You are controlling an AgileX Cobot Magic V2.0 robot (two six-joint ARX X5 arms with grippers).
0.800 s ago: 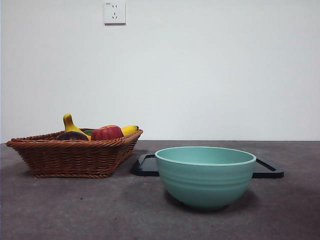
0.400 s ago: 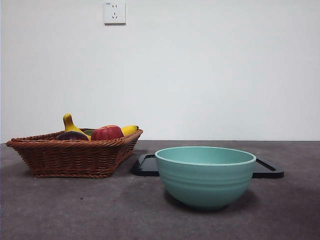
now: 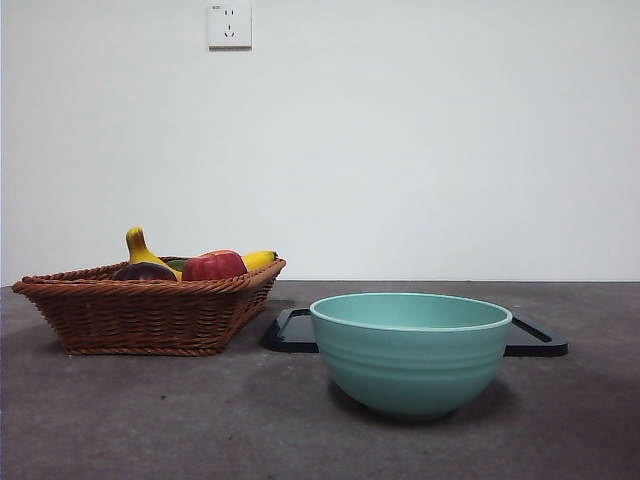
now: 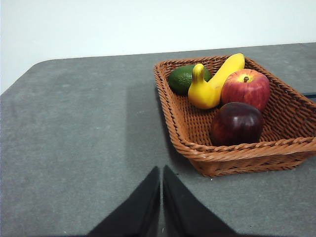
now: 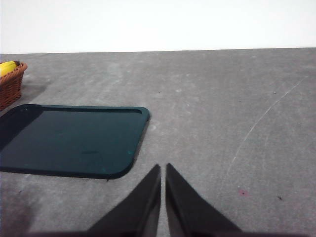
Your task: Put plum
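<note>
The plum [image 4: 237,123], dark maroon and glossy, lies in the brown wicker basket [image 4: 180,129] beside a red apple [image 4: 246,88]; in the front view only its top [image 3: 144,271] shows over the basket rim [image 3: 140,312]. My left gripper [image 4: 161,170] is shut and empty, over bare table short of the basket. My right gripper [image 5: 163,168] is shut and empty, over the table near a corner of the dark tray [image 5: 69,138]. Neither arm shows in the front view.
The basket also holds a yellow banana [image 4: 212,84] and a green avocado [image 4: 183,78]. A teal bowl [image 3: 411,350] stands at the front middle, with the dark tray [image 3: 290,330] behind it. A wall socket [image 3: 229,24] is on the white wall.
</note>
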